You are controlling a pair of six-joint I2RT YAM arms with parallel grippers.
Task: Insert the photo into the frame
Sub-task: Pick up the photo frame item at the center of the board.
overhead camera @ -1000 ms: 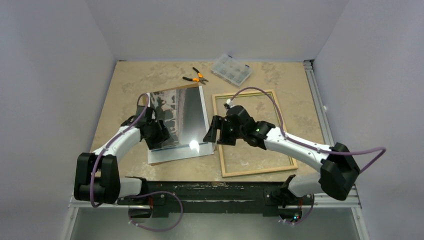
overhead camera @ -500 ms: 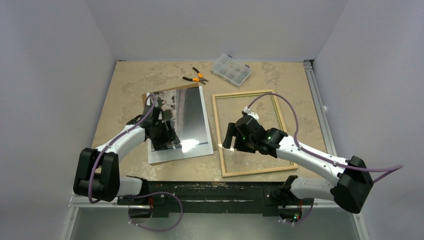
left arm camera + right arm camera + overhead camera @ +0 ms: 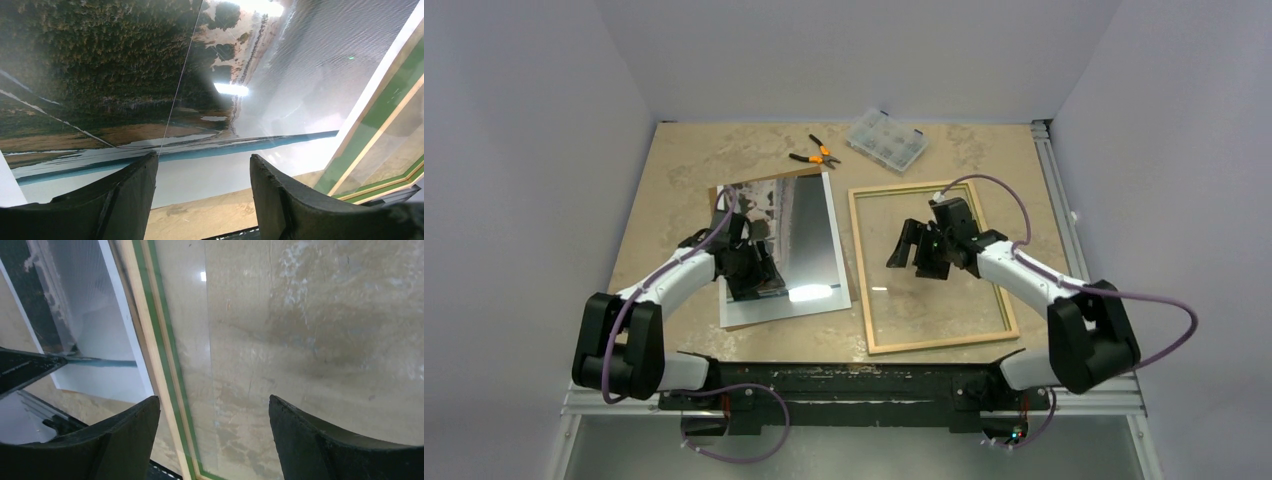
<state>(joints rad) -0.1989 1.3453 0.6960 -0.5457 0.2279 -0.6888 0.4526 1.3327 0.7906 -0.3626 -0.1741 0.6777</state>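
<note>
Lying face up on the brown backing sheet (image 3: 210,212), the photo (image 3: 799,235) sits just left of the frame (image 3: 860,270), a thin strip of table (image 3: 684,160) between their edges. Left gripper (image 3: 202,160) hangs open over the photo's near edge; right gripper (image 3: 214,400), jaws apart, over the frame's pane.

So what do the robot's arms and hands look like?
The left arm and right arm have smooth white tube-shaped sections joined by chunky black joints. A thin purple cable loops along each one. The left hand and right hand are black, each with two broad, curved, matte fingers. No writing or stickers show.
</note>
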